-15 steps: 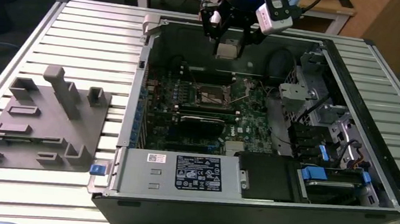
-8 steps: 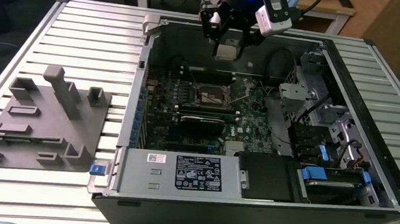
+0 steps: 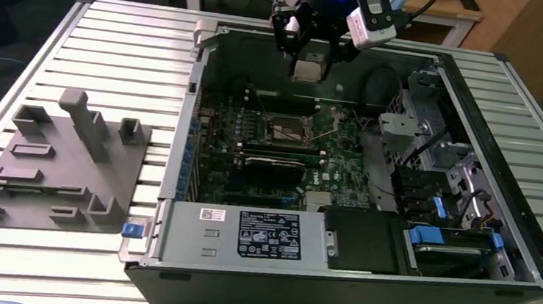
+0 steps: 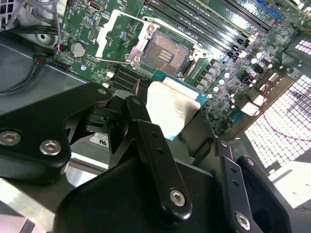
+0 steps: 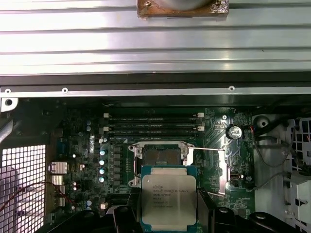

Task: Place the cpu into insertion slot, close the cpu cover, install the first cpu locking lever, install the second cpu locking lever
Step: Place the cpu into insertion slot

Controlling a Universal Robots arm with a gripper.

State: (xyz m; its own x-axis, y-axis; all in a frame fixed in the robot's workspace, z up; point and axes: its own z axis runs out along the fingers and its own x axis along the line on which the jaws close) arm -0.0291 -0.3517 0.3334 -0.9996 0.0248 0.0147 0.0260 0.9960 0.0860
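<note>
My gripper [image 3: 311,63] hangs above the far end of the open computer case [image 3: 175,188], shut on the cpu [image 3: 310,71]. In both wrist views the cpu [image 5: 168,196] [image 4: 172,109] sits flat between the black fingers [image 5: 209,211], silver-grey top showing, with my gripper [image 5: 168,213] [image 4: 172,119] closed on its edges. The insertion slot [image 3: 291,130] [image 5: 160,156] [image 4: 165,53] lies uncovered on the green board below, dark inside its metal rim. The cpu cover [image 5: 222,170] [image 4: 102,39] is swung open beside the slot, and green board shows through its window.
A grey fixture block [image 3: 64,163] rests on the slatted table at the exterior view's left. Inside the case are a labelled power supply box [image 3: 244,234], memory slots [image 5: 153,121], and drive bays with blue tabs [image 3: 434,210] and cables at the exterior view's right.
</note>
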